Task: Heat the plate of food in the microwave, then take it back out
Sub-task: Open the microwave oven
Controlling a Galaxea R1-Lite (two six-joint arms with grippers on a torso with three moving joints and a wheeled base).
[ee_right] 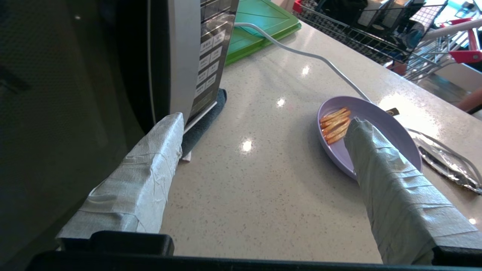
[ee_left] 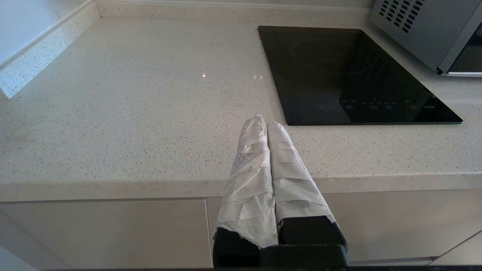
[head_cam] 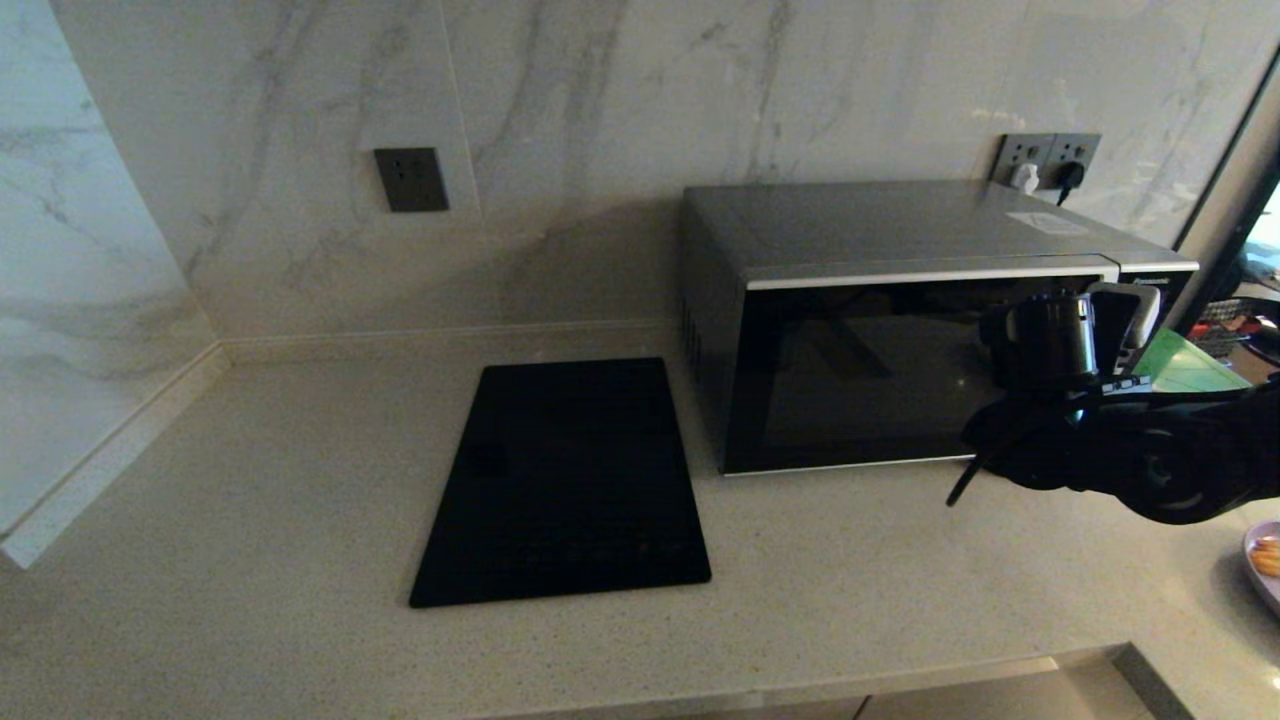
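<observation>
Stood early in the task, microwave (head_cam: pixel 850 370) door shut, plate of food (ee_right: pixel 371 131) on the counter (untouched), right gripper (ee_right: pixel 263 150) wide open and empty, left gripper (ee_left: pixel 265 128) closed on nothing.

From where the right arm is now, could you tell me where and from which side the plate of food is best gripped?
Probably by the plate of food's raised rim on the bare half, away from the sticks, pinching the thin edge from the microwave side, where the counter is free. The right gripper is already open.
</observation>
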